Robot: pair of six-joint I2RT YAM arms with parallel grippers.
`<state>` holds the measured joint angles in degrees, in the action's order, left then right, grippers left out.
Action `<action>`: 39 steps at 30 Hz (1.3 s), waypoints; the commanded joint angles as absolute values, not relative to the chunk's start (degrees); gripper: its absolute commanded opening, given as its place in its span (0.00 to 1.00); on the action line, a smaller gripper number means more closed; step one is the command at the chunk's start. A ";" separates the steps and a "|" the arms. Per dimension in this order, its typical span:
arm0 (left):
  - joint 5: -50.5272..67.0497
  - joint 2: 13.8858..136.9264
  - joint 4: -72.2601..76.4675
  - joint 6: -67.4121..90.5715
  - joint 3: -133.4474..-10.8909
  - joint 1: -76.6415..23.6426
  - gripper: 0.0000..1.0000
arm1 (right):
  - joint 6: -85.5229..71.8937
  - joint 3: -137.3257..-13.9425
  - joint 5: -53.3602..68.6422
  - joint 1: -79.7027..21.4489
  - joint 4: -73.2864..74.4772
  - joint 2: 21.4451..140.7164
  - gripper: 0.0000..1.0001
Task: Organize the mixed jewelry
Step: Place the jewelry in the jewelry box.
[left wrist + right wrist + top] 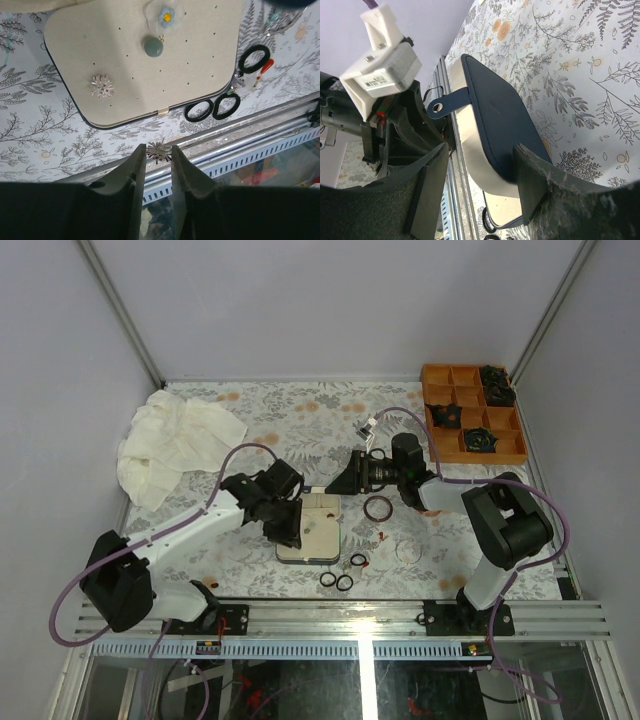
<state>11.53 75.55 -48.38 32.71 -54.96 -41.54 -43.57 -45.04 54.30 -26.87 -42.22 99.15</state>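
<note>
My left gripper (159, 150) is shut on a small silver starburst piece (159, 151), held above the front left part of the open case. A matching starburst (102, 87), a green stud (152, 46) and a blue flower (166, 16) sit on the cream panel of the hinged case (322, 530). Three black rings (253, 58) lie on the table right of the case, with a red bit (265, 67) beside them. A clear hoop (408, 548) lies farther right. My right gripper (480, 160) is open and straddles the raised dark lid (495, 115); one finger (535, 185) touches its shell.
A brown ring (377, 508) lies right of the case. An orange compartment tray (470, 410) with dark pieces stands at the back right. A crumpled white cloth (175, 445) lies at the back left. A metal rail (400, 615) runs along the table's front edge.
</note>
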 commanded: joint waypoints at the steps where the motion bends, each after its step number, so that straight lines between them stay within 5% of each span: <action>1: 11.60 77.54 -51.91 30.35 -57.16 -42.88 0.00 | -43.98 -44.76 56.03 -27.60 -45.35 96.85 0.61; 39: 2.14 89.33 -58.18 24.87 -62.59 -44.47 0.00 | -45.02 -44.65 56.60 -27.67 -45.97 96.27 0.61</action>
<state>3.60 88.36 -55.92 26.20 -61.30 -44.27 -44.49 -44.71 54.72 -26.89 -42.83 99.15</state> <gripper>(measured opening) 0.216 0.612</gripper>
